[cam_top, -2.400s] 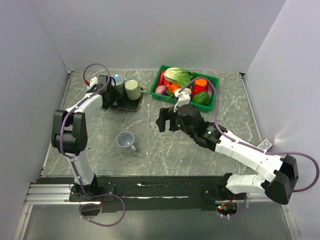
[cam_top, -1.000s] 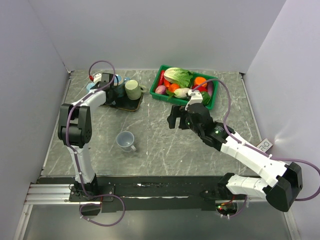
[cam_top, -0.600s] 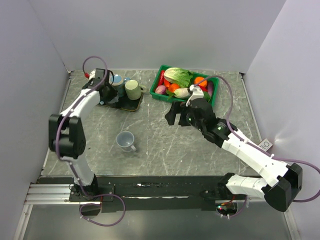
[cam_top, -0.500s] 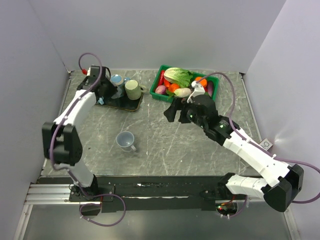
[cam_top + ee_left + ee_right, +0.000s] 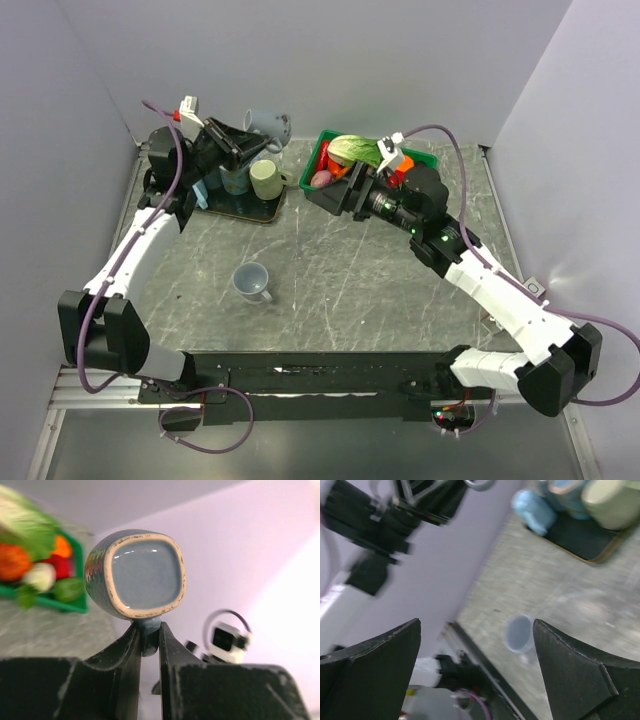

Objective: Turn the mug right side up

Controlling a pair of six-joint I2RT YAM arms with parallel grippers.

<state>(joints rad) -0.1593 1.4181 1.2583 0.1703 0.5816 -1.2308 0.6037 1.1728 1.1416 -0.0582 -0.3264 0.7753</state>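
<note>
Your left gripper [image 5: 149, 636] is clamped on the handle of the blue-grey mug [image 5: 142, 575], holding it in the air above the bench's [image 5: 340, 290] far left; your right gripper [image 5: 330, 196] hangs with jaws wide apart beside the green basket [image 5: 321, 160]

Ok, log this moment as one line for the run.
left gripper: shut on mug handle | mug: held in the air | right gripper: open, empty

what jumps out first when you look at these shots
The blue-grey mug hangs in the air at the back left, pinched by its handle in the left gripper. The right gripper is raised with jaws wide open beside the green basket of vegetables. A second mug stands mouth up on the table, left of centre.
</note>
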